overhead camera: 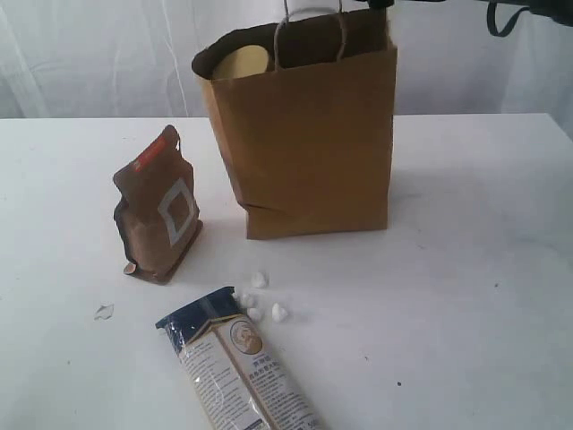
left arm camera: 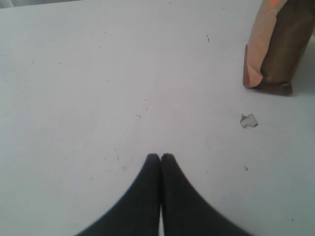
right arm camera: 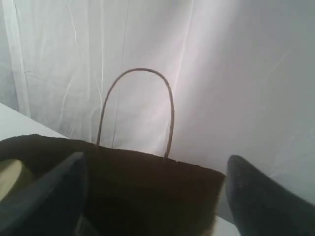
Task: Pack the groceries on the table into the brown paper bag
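The brown paper bag [overhead camera: 309, 152] stands upright at the back of the table [overhead camera: 483, 269], its mouth open. A pale yellow rounded item [overhead camera: 240, 61] shows inside it. My right gripper [right arm camera: 156, 158] hangs open over the bag's mouth [right arm camera: 147, 187], with nothing between its fingers. The brown red-labelled pouch [overhead camera: 159, 215] stands left of the bag. The long blue-topped noodle packet [overhead camera: 237, 367] lies at the front, with small white lumps [overhead camera: 260, 305] by its top end. My left gripper [left arm camera: 160, 156] is shut and empty above bare table, well short of the pouch [left arm camera: 278, 49].
A small pale flat scrap [overhead camera: 104, 312] lies on the table left of the noodle packet, also seen near the pouch [left arm camera: 249, 120]. White curtains hang behind the table. Dark parts of the right arm [overhead camera: 501, 13] show at the top edge.
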`<move>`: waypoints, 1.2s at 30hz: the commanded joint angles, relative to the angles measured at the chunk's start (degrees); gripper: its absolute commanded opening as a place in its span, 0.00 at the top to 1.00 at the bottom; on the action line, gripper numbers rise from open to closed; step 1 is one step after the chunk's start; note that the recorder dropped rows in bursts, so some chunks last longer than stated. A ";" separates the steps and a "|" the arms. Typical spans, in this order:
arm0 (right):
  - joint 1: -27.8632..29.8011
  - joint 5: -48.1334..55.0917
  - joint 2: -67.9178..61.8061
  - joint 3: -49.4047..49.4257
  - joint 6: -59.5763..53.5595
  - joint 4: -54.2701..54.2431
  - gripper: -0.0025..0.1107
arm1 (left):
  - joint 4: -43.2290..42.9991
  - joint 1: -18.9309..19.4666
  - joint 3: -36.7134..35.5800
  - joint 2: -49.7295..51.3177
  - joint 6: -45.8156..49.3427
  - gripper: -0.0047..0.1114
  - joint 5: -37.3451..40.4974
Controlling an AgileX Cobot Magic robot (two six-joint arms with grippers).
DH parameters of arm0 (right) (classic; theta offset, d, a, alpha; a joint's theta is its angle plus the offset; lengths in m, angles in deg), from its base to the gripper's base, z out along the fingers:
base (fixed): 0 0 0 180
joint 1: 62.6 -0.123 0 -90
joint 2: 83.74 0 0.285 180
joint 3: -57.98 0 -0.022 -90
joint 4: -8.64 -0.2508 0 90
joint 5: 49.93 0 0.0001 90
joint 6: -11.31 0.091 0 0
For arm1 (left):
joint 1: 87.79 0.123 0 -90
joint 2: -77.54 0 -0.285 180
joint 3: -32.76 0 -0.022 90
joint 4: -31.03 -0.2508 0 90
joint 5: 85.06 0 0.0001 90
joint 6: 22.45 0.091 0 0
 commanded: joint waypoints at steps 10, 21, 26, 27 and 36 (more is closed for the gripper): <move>0.06 -0.83 0.39 -0.05 2.34 -0.28 0.34 | -0.02 -0.33 -0.19 -0.17 -0.54 0.96 0.01; 0.06 -1.03 6.67 0.93 8.93 9.00 0.36 | -0.13 -0.33 -0.19 -0.17 -0.54 0.96 0.01; 0.06 -8.55 12.52 2.13 11.22 10.00 0.56 | -0.13 -0.33 -0.19 -0.17 -0.54 0.96 0.01; 0.06 -12.51 13.62 3.06 11.00 10.00 0.63 | -0.13 -0.33 -0.19 -0.17 -0.54 0.96 0.01; 0.82 -55.67 15.37 17.39 -15.70 -6.70 0.98 | -0.13 -0.33 -0.19 -0.17 -0.54 0.96 0.01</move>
